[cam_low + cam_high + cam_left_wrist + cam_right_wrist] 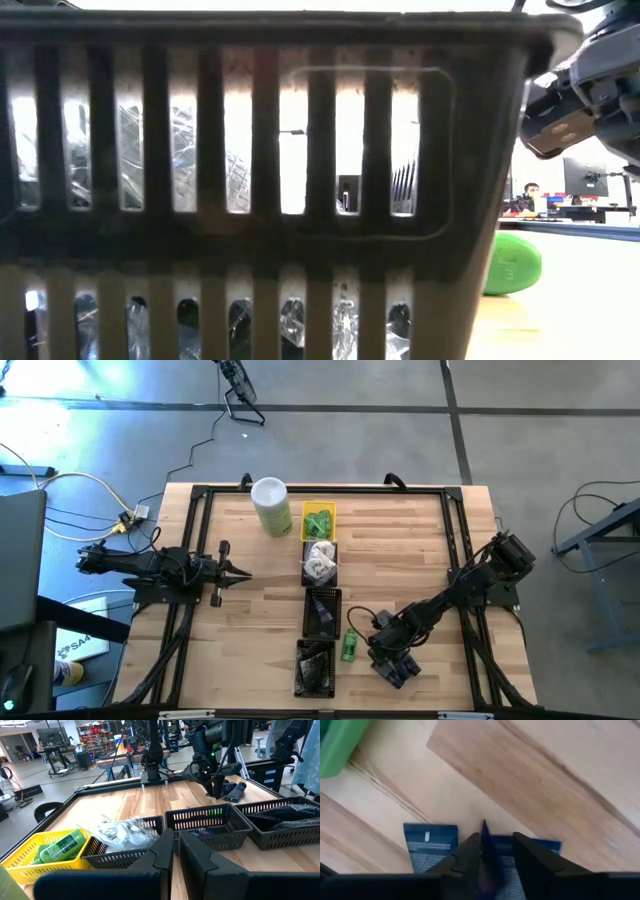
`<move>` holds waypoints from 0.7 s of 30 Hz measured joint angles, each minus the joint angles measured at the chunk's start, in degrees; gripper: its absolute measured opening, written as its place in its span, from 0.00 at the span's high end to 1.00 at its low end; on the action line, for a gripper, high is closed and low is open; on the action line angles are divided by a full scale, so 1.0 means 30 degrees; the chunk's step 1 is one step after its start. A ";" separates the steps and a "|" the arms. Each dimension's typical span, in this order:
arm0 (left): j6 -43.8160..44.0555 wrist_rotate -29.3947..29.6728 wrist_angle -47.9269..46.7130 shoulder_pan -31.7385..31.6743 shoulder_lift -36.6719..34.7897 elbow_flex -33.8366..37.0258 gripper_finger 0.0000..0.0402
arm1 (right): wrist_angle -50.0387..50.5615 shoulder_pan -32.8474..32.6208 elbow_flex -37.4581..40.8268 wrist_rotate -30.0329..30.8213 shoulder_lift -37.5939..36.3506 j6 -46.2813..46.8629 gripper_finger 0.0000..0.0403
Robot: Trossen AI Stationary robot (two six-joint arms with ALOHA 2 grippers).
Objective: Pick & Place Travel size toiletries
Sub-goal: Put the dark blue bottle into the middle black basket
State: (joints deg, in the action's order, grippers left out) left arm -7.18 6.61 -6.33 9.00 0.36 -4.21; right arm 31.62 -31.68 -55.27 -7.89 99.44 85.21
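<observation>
Dark blue flat packets [395, 672] lie on the wood at the near right, also seen in the right wrist view [431, 845]. My right gripper [492, 851] points steeply down over them and is closing on one packet. A green bottle [349, 647] lies on its side just left of it. My left gripper [238, 572] waits shut and level at the table's left. A column of trays holds other toiletries: green bottles in the yellow tray [318, 520], white wrapped pieces in a black tray [320, 563], and dark packets in the tray [322, 610] in front of it. My right gripper is closing on a thin upturned edge of a dark blue packet [484, 834] between its two fingers [467, 855]. The fingers come from above, slanting steeply down. Flat blue packet faces lie on the table on either side of the fingers; the fingers hide the place of contact lower down.
A tall pale-green canister with a white lid [271, 507] stands at the far side beside the yellow tray. A fourth black tray [315, 665] sits nearest the front edge and fills the low view [250, 200]. Bare wood lies between the trays and both arms.
</observation>
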 joint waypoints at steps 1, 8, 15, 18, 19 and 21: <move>0.0000 0.0003 0.0007 -0.0003 -0.0004 0.0000 0.94 | 0.0000 -0.0014 0.0000 -0.0159 0.0000 -0.0004 0.74; 0.0000 0.0003 0.0007 -0.0003 -0.0007 0.0000 0.94 | -0.0164 -0.0021 0.0000 -0.0172 0.0000 -0.0101 0.89; 0.0000 0.0001 0.0007 -0.0003 0.0000 0.0000 0.94 | -0.0933 -0.0021 0.0000 0.0535 0.0000 -0.0809 0.98; 0.0000 0.0006 0.0006 -0.0002 -0.0001 0.0000 0.94 | -0.1177 -0.0021 0.0000 0.0993 0.0000 -0.0857 0.99; 0.0000 0.0002 0.0007 0.0002 -0.0005 0.0000 0.94 | -0.1202 -0.0028 0.0000 0.1099 0.0000 -0.0878 0.99; 0.0000 0.0007 0.0004 0.0001 -0.0007 0.0000 0.94 | -0.1217 -0.0021 0.0000 0.1196 -0.0007 -0.0946 0.99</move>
State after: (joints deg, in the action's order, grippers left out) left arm -7.18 6.63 -6.32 9.01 0.34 -4.21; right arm 27.97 -31.75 -55.27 -4.30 99.42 82.37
